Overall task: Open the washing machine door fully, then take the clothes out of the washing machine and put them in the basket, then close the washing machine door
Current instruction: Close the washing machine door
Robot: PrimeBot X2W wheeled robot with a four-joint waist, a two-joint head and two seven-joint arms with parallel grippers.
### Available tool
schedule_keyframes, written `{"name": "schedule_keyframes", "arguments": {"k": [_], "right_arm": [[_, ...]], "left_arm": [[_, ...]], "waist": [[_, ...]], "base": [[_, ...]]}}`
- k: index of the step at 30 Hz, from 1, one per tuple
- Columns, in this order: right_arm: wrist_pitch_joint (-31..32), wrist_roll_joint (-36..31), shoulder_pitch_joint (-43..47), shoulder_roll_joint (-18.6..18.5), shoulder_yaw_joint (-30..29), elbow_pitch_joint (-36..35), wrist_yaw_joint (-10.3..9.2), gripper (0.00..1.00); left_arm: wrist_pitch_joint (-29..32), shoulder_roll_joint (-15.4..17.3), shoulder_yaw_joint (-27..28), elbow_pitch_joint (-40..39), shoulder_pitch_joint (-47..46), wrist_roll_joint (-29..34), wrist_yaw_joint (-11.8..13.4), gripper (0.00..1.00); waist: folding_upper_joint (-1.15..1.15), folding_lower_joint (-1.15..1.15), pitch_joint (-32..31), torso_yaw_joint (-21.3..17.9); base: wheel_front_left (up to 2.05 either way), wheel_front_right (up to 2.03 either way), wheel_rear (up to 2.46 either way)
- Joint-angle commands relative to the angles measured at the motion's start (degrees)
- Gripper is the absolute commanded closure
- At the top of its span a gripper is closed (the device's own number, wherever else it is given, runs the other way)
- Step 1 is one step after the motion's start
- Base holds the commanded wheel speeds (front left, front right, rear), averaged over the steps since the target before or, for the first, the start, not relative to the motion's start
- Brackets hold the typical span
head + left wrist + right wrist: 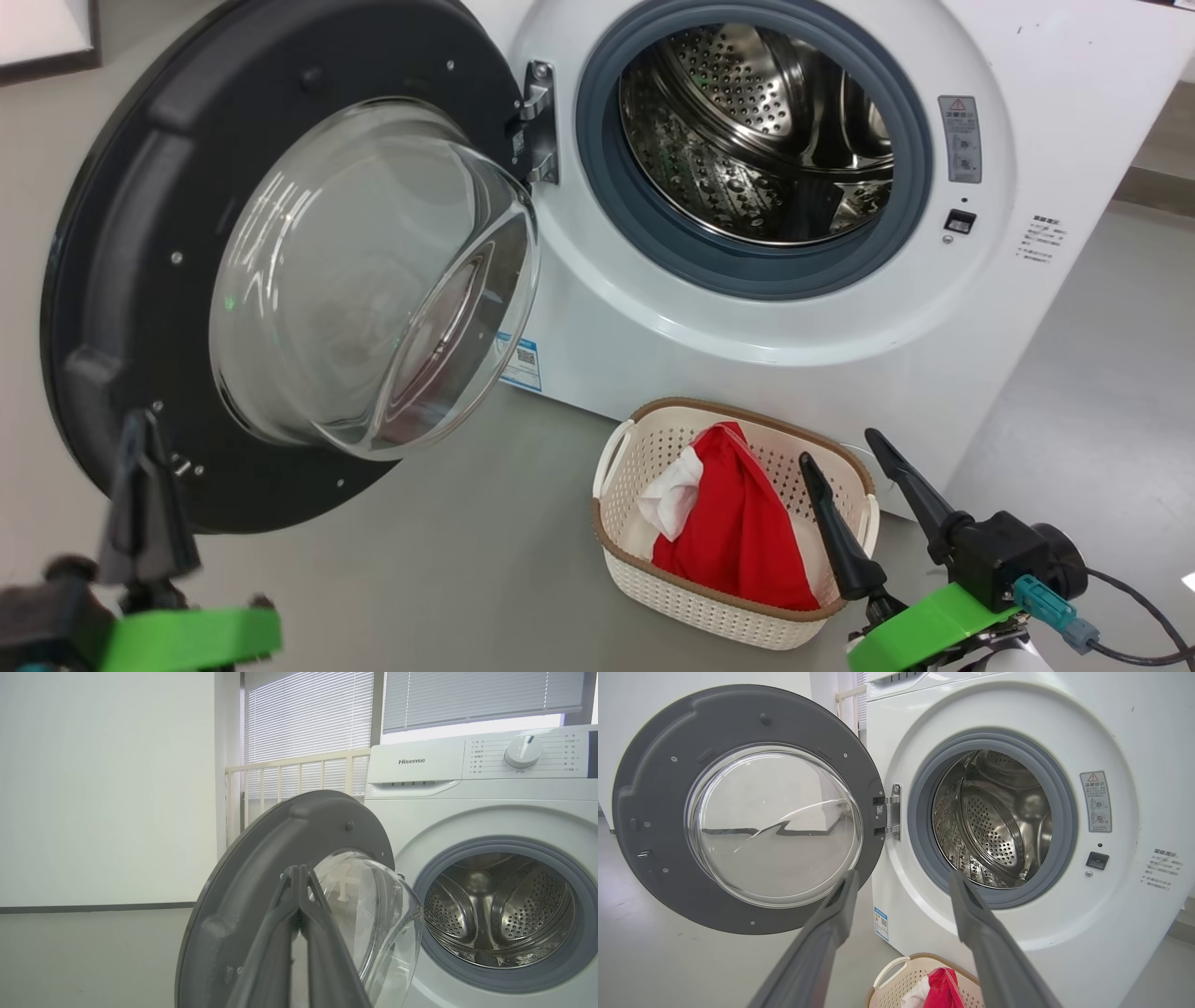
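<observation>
The washing machine door (pixel 121 280) stands swung wide to the left, its glass bowl bulging toward me; the door (pixel 649 812) also faces the right wrist view. The white washing machine (pixel 653 327) shows a bare steel drum (pixel 756 131). On the floor in front, the basket (pixel 644 569) holds red and white clothes (pixel 738 532). My left gripper (pixel 140 429) is shut with nothing in it, low at the door's lower left rim; in the left wrist view the same gripper (pixel 298 870) points at the door (pixel 261 858). To the basket's right my right gripper (pixel 840 446) stands open with nothing between its fingers.
Grey floor (pixel 448 560) spreads between the door and the basket. A pale wall (pixel 103 788) with a dark skirting line lies left of the machine, and a cream railing (pixel 299 772) stands before blinds behind it.
</observation>
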Motion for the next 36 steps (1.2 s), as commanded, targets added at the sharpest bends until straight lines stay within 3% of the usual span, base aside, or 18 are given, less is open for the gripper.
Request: {"name": "schedule_keyframes", "arguments": {"k": [1,5,13,24,30,36], "right_arm": [[-0.37,0.38,-0.67,-0.15,1.13,-1.59,0.2,0.0],[-0.37,0.04,-0.55,-0.15,0.95,-1.58,0.2,0.0],[-0.37,-0.88,-1.01,-0.26,1.31,-1.09,0.2,0.0],[-0.37,-2.14,-1.47,-0.92,1.27,-0.64,0.2,0.0],[-0.37,-2.58,-1.87,-1.21,1.47,-0.45,0.2,0.0],[-0.37,-2.72,-2.24,-1.52,2.18,-0.11,0.2,0.0]], "left_arm": [[-0.54,1.46,2.36,-1.41,-3.19,0.08,-0.09,1.0],[-1.16,2.58,4.42,-1.19,-8.15,-0.34,-0.32,1.0],[-1.44,8.06,7.81,4.25,-20.0,0.87,-2.1,1.0],[-0.09,11.05,15.39,27.05,-35.97,-9.83,-6.26,1.0],[7.07,11.05,21.51,40.47,-44.16,-20.01,-6.54,1.0],[21.26,12.95,24.95,49.13,-49.61,-27.99,-6.53,1.0]], "waist": [[0.0,0.0,-0.07,-0.22],[0.0,0.0,0.03,-1.22],[0.0,0.0,0.61,-3.1],[0.0,0.0,1.77,-4.93],[0.0,0.0,2.23,-5.17],[0.0,0.0,2.79,-5.3]], "base": [[0.0,0.0,0.0],[0.0,0.0,0.0],[0.0,0.0,0.0],[0.0,0.0,0.0],[0.0,0.0,0.0],[0.0,0.0,0.0]]}}
